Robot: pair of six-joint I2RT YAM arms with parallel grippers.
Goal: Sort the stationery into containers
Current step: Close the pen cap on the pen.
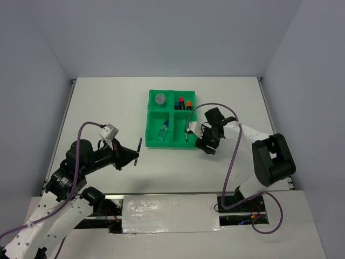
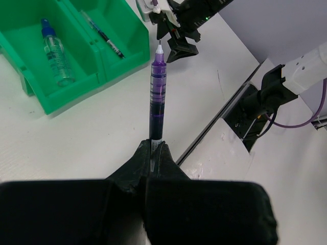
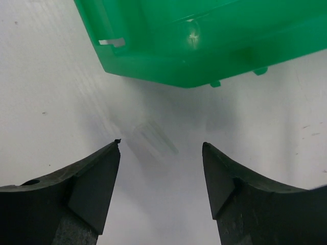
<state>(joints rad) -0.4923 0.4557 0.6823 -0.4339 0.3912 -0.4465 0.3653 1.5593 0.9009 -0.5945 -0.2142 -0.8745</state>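
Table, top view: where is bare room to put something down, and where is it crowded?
Bare: the table left of the green tray, and the strip between tray and arm bases. Crowded: the tray's near right corner, by the open right pincer, and beside the left pincer holding the purple pen.

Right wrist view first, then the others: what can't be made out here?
- Right wrist: green tray cut off by the top edge, its contents hidden behind its wall; the blurred pale smear below it is unidentifiable.
- Left wrist: tray's far compartments cut off by the top edge; purple pen has its lower end hidden inside the left gripper.
- Top: grey disc too small for detail.
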